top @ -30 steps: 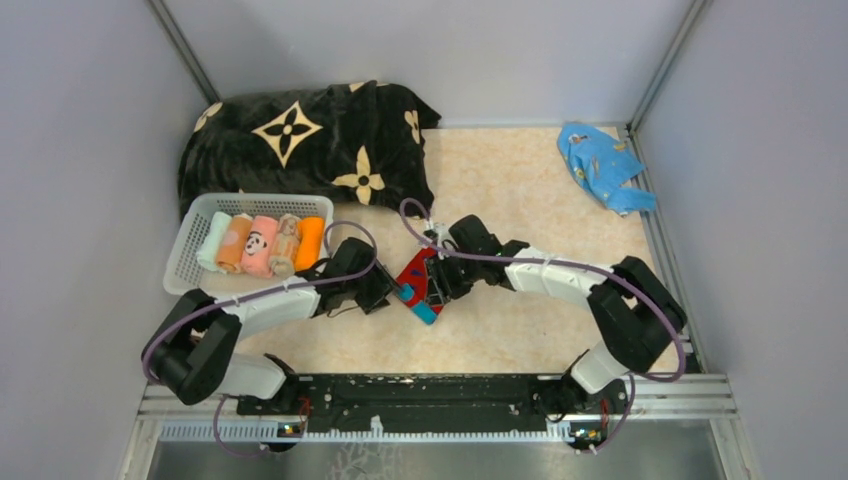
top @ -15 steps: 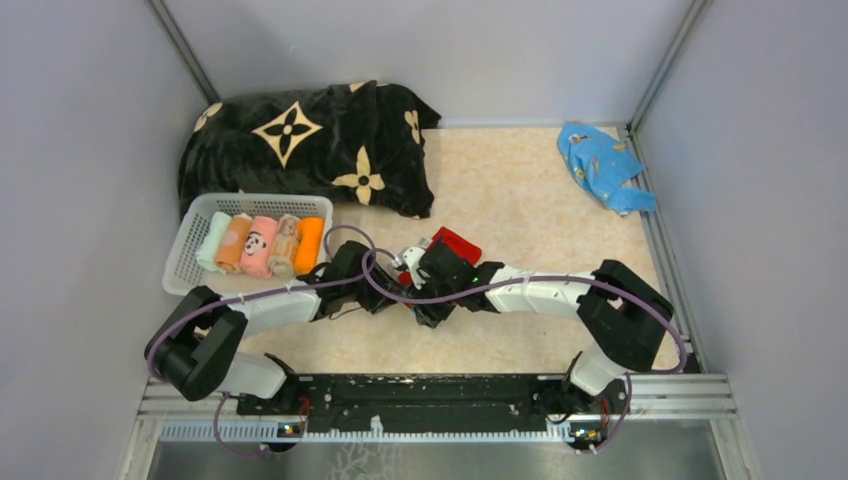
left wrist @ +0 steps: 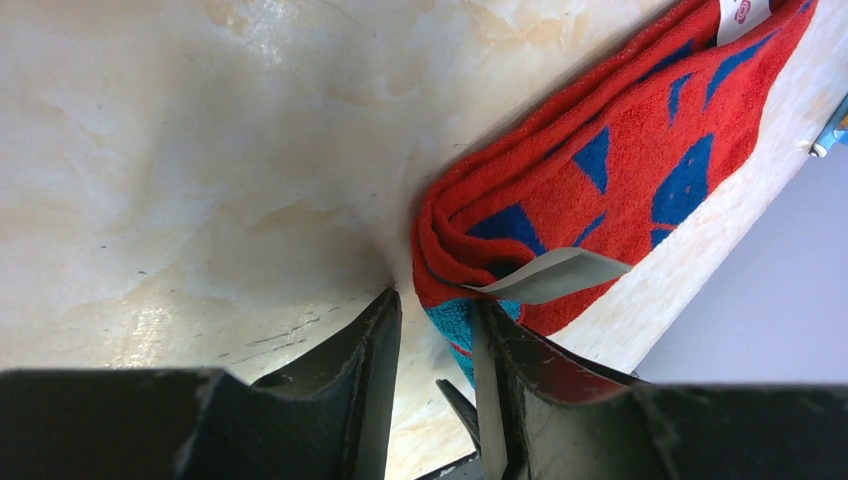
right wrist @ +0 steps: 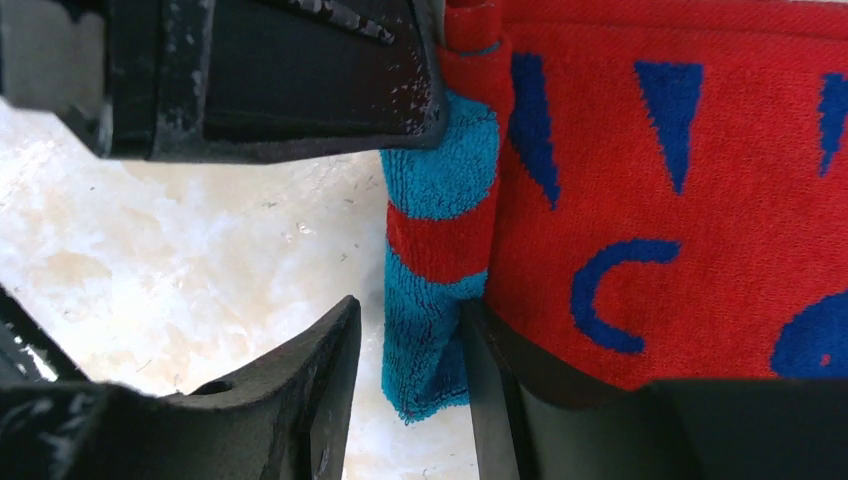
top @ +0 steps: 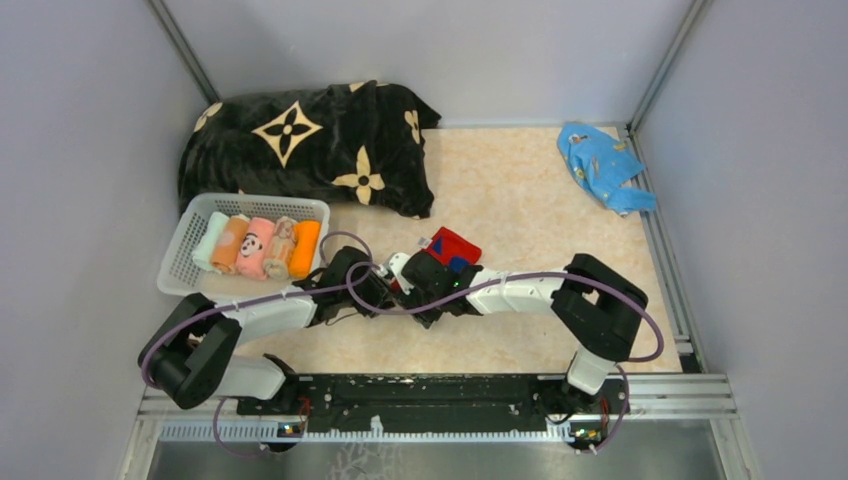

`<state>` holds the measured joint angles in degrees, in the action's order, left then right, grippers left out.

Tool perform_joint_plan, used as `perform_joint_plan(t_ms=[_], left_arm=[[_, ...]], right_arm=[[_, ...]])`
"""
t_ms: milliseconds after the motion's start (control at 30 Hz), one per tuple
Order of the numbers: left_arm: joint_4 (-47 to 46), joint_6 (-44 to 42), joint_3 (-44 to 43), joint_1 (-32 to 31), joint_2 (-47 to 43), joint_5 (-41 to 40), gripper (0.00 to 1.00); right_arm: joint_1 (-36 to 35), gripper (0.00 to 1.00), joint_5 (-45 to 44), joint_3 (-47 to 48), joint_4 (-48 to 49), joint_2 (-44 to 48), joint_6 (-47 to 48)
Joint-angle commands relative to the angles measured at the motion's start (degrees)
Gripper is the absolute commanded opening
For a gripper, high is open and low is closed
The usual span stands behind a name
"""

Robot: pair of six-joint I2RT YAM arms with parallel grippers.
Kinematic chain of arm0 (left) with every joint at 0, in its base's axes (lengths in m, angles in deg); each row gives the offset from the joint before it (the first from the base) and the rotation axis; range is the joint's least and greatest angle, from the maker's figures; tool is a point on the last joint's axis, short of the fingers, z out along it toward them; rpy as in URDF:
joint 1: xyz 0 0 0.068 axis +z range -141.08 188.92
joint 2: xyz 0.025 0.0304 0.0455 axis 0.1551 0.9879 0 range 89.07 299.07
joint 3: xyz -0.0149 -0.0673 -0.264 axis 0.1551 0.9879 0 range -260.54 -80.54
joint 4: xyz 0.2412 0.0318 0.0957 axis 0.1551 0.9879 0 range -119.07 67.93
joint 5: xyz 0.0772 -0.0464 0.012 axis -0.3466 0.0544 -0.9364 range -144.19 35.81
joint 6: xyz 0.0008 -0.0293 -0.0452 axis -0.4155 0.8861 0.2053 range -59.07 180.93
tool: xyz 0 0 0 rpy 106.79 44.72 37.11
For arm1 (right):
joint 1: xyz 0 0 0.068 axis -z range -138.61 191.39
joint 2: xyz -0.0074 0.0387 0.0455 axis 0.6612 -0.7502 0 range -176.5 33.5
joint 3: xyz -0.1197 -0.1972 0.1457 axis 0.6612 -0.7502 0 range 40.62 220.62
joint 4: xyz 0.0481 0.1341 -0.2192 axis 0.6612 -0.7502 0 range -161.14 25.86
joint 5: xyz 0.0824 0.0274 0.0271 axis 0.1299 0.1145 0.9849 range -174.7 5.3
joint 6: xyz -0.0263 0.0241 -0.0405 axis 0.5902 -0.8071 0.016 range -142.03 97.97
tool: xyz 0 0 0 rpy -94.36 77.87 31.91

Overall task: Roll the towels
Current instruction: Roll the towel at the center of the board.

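Observation:
A red-and-teal printed towel [top: 453, 246] lies flat mid-table, its near end folded over. My two grippers meet at that end. The left gripper [left wrist: 437, 305] is open, with the teal edge [left wrist: 452, 322] against its right finger and bare table beside the other. A grey label [left wrist: 555, 275] sticks out of the fold. My right gripper [right wrist: 410, 305] is open around the teal end [right wrist: 430, 330], which touches its right finger with a gap to the left one. Several rolled towels [top: 258, 247] lie side by side in the white basket [top: 180, 262].
A large black plush blanket with beige flowers [top: 305, 145] fills the back left, behind the basket. A crumpled blue cloth [top: 603, 165] lies at the back right corner. Grey walls close in on both sides. A left finger [right wrist: 280, 80] crosses the top of the right wrist view.
The right arm has swung left and the red towel has gone from raised between the grippers to lying flat behind them. The left jaws have narrowed.

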<state>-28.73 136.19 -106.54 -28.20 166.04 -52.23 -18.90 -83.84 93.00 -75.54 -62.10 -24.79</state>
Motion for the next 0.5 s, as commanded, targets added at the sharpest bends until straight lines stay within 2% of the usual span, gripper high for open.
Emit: perform_joint_plan(t_ms=[0,200,333,467], left_arm=[[11.18,-0.57,2.51,0.47,2.00,-4.12,0.40],[10.87,-2.43,0.21,0.56,3.43,-4.15,0.44],[11.28,-3.53,-1.03,0.56,0.65,-4.66,0.55],[14.22,-4.94,-2.85,0.65,-3.47,-6.18,0.62]], right_arm=[[-1.45,0.43,-6.55,1.57,-1.57,-3.00,1.43],[-2.98,0.36,-10.85,0.05,-2.78,-5.10,0.77],[-2.91,0.20,-10.10,-0.22,-3.78,-5.61,-0.35],[-0.73,0.03,-0.29,-0.40,-2.06,-3.19,-0.92]])
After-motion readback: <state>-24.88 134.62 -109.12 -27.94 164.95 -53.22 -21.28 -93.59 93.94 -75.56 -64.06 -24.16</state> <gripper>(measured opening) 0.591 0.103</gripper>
